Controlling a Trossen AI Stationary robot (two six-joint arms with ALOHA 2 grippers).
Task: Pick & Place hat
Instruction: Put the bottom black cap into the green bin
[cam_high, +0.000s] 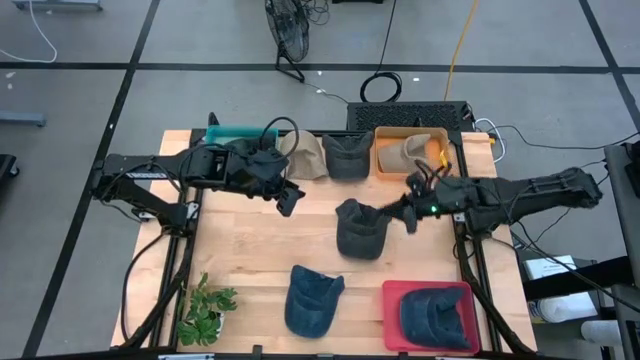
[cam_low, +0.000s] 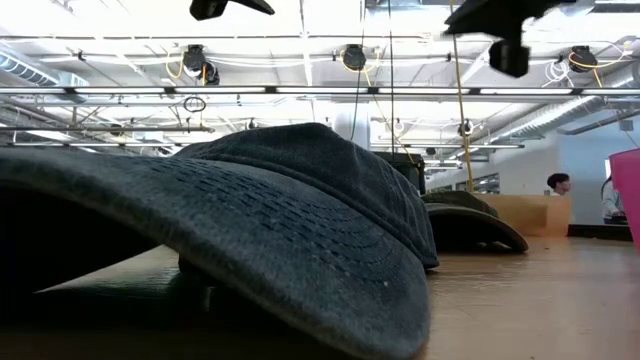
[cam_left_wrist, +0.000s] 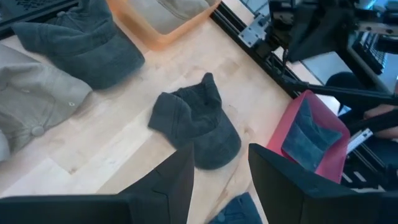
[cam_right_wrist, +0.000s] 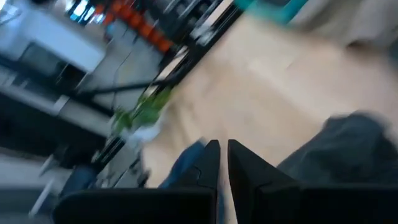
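Dark hat (cam_high: 360, 232) mid-counter (cam_high: 250, 240), untouched.
Right end effector (cam_high: 409, 216) beside it, nearly closed, empty; left end effector (cam_high: 289, 201) open, empty.

no readable text or labels anywhere.

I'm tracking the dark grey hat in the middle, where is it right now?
In the high view the dark grey hat lies on the table centre, beside the right claw, with the red tray nearer the front.

A crumpled dark grey fabric cap (cam_left_wrist: 196, 121) lies on the light wooden table (cam_left_wrist: 106, 149). A red tray (cam_left_wrist: 297, 118) holds a blue cap (cam_left_wrist: 311, 140).
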